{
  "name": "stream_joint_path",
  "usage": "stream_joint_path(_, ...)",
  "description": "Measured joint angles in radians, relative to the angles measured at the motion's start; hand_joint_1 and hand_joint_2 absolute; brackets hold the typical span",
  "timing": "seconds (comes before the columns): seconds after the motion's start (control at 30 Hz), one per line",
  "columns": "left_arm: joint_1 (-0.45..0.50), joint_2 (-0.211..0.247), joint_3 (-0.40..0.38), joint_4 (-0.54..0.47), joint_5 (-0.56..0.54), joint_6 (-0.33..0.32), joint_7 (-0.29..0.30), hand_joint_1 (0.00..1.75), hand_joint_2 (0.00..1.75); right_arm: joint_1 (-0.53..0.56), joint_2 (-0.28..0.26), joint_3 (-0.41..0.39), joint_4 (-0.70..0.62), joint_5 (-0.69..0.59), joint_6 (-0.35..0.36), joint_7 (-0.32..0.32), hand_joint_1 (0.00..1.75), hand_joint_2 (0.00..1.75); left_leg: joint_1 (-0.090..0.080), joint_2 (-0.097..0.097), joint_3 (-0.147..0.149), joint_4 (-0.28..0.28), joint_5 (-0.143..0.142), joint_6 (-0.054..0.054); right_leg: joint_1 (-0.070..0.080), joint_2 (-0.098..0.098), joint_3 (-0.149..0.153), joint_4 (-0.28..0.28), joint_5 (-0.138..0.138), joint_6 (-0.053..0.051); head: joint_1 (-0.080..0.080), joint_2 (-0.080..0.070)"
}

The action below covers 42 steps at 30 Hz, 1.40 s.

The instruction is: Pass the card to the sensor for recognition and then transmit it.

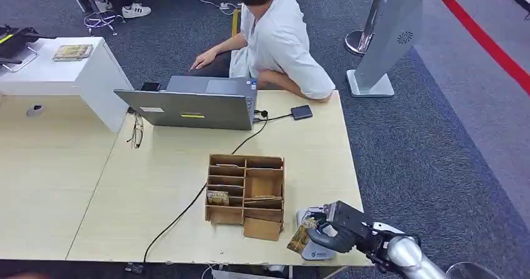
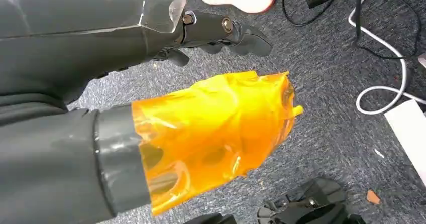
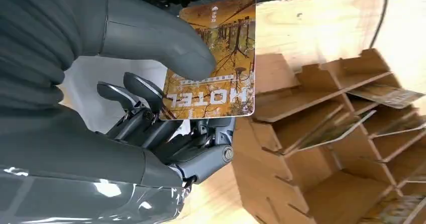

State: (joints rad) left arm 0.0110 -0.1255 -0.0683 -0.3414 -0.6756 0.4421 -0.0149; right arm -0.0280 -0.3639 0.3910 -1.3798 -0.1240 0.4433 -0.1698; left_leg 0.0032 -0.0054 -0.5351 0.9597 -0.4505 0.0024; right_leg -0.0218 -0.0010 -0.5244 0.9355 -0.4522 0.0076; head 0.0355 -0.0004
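A brown-and-gold hotel card (image 1: pixel 300 235) (image 3: pixel 216 58) is pinched between the thumb and fingers (image 3: pixel 145 111) of my right hand (image 1: pixel 337 229) (image 3: pixel 125 98). The card hangs tilted just over the white sensor (image 1: pixel 314 251) at the table's front right corner; white sensor housing (image 3: pixel 88 86) shows behind the hand. Whether card and sensor touch I cannot tell. My left hand (image 2: pixel 150 93) hangs over the carpet, holding nothing, its thumb (image 2: pixel 216 133) wrapped in orange film and its dark fingers (image 2: pixel 231 30) stretched out.
A wooden slotted organizer (image 1: pixel 245 194) (image 3: pixel 326 133) with several cards stands just left of the sensor. Farther back are a grey laptop (image 1: pixel 194 107), its black cable (image 1: pixel 187 207), glasses (image 1: pixel 136 131) and a small black device (image 1: pixel 301 112). A person (image 1: pixel 278 35) sits behind the table.
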Motion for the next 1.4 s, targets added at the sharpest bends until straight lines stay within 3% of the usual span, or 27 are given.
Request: stream_joint_path(1.4,0.001,0.019,-0.122,0.013,0.123,0.025,0.013,0.00,0.00,-0.045,-0.018,0.017,0.053,0.113,-0.092,0.041,1.75,1.75,0.000,0.000,0.000,0.000,0.000,0.000,0.000,0.000,0.000,0.000,0.000,0.000,0.000,0.000)
